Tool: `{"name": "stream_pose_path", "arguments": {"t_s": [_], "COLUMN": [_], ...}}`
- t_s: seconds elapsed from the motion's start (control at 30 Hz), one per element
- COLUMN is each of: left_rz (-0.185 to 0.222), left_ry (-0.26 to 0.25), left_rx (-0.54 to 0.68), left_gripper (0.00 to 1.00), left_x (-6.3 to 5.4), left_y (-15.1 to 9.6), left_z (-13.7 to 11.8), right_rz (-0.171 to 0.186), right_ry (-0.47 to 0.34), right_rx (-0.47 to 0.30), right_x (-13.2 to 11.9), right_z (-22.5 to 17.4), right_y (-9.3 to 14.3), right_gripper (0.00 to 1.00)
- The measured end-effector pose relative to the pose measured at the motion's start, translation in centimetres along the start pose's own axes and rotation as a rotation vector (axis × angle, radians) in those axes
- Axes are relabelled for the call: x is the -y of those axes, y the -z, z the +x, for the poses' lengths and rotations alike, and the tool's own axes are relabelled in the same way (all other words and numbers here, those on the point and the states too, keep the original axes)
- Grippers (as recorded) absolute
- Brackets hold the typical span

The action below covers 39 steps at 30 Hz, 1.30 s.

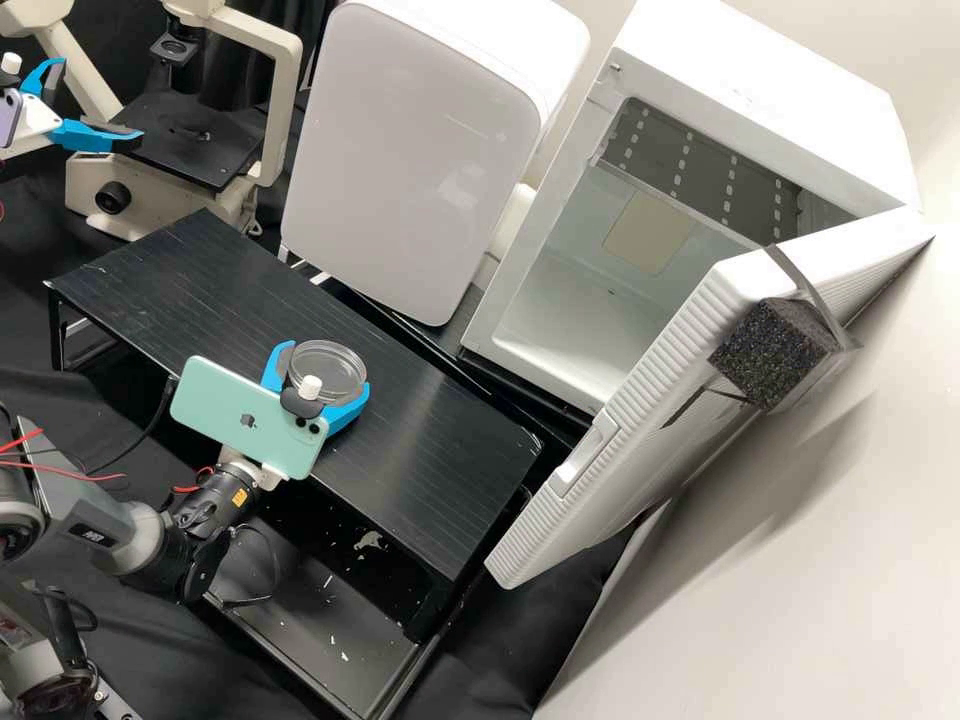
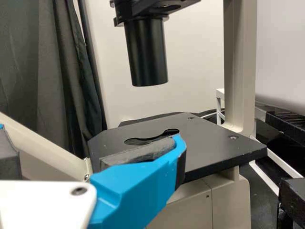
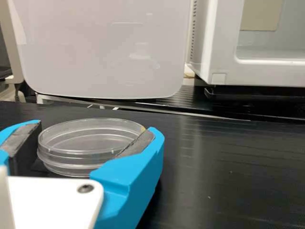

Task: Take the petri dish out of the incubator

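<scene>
Petri dish (image 3: 90, 143): we located it outside the incubator (image 1: 760, 100), above or on the black platform (image 1: 430, 450); we could not tell whether its base touched the surface. We observed the right gripper (image 1: 328, 366) grasping the dish, with one blue finger against each side of its rim. The incubator's door (image 1: 620, 430) stood open, with a black foam block (image 1: 770, 355) on its outer face. We found the left gripper (image 1: 100, 98) released, its two fingers apart, near the stage (image 1: 190, 150) of the microscope (image 1: 285, 110).
</scene>
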Motion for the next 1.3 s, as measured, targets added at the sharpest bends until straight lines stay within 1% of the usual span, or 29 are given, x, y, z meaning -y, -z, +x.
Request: {"name": "stream_pose_path", "arguments": {"t_s": [0.23,0.27,0.37,0.47,0.57,0.7,1.0,1.07,1.13,1.17,1.2,1.27,1.3], "left_rz": [0.0,0.0,0.0,0.0,0.0,0.0,0.0,0.0,0.0,0.0,0.0,0.0,0.0], "left_ry": [0.0,0.0,0.0,0.0,0.0,0.0,0.0,0.0,0.0,0.0,0.0,0.0,0.0], "left_rx": [0.0,0.0,0.0,0.0,0.0,0.0,0.0,0.0,0.0,0.0,0.0,0.0,0.0], "left_gripper": [1.0,1.0,1.0,1.0,1.0,1.0,1.0,1.0,1.0,1.0,1.0,1.0,1.0], "left_x": [0.0,0.0,0.0,0.0,0.0,0.0,0.0,0.0,0.0,0.0,0.0,0.0,0.0], "left_y": [0.0,0.0,0.0,0.0,0.0,0.0,0.0,0.0,0.0,0.0,0.0,0.0,0.0], "left_z": [0.0,0.0,0.0,0.0,0.0,0.0,0.0,0.0,0.0,0.0,0.0,0.0,0.0], "right_rz": [-0.006,-0.006,-0.006,-0.022,-0.028,-0.028,-0.046,-0.04,-0.024,-0.003,0.007,0.025,0.04], "right_ry": [0.003,0.006,0.01,0.016,0.016,0.016,-0.013,-0.043,-0.11,-0.173,-0.212,-0.267,-0.283], "right_rx": [-0.001,-0.004,-0.012,-0.019,-0.023,-0.022,-0.041,-0.034,-0.02,-0.007,-0.003,-0.004,-0.013], "right_x": [0.1,0.1,0.2,0.3,0.4,0.4,0.1,0.0,-0.3,-0.5,-0.8,-1.1,-1.2], "right_z": [0.0,0.1,0.1,0.1,0.1,0.0,-0.5,-0.9,-1.6,-2.2,-2.5,-3.1,-3.2], "right_y": [0.0,0.0,0.1,0.3,0.3,0.4,1.0,1.2,1.5,1.7,1.8,2.0,2.2], "right_gripper": [0.0,1.0,1.0,1.0,1.0,1.0,1.0,1.0,1.0,1.0,1.0,1.0,1.0]}}
